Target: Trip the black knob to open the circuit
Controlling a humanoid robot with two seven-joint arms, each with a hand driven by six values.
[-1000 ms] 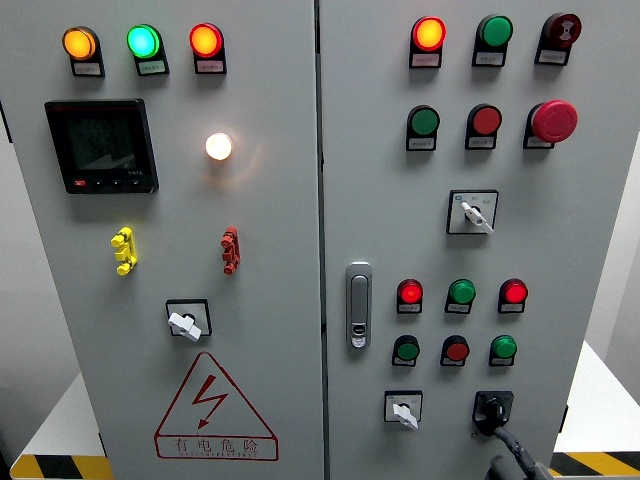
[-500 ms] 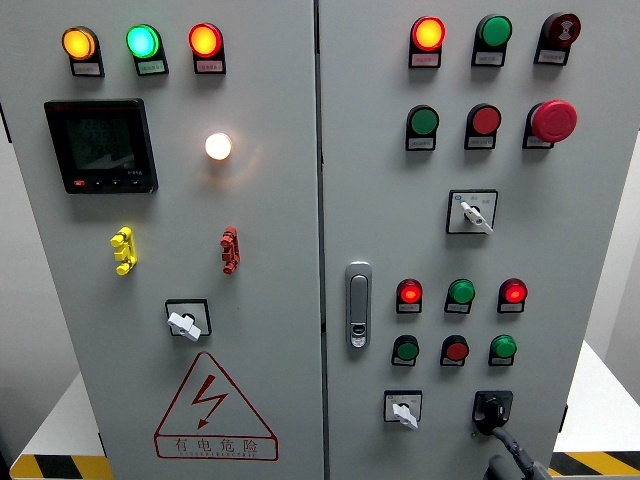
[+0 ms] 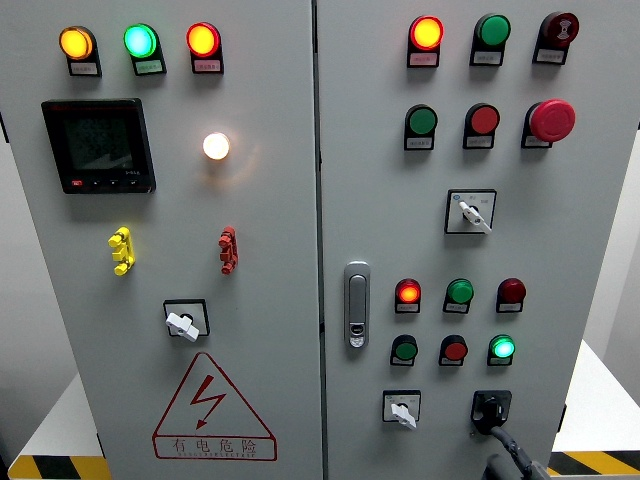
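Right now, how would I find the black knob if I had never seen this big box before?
Look at the right door of the grey cabinet and go down to its bottom row, under the small round lights. Two switches sit there; the black knob is the right one, with the robot's right hand reaching up to it. Its neighbour, the white knob, is pale.

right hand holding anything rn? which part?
The right robot hand comes up from the bottom right edge with its fingers on the black knob, at its lower side. How firmly it grips cannot be told.
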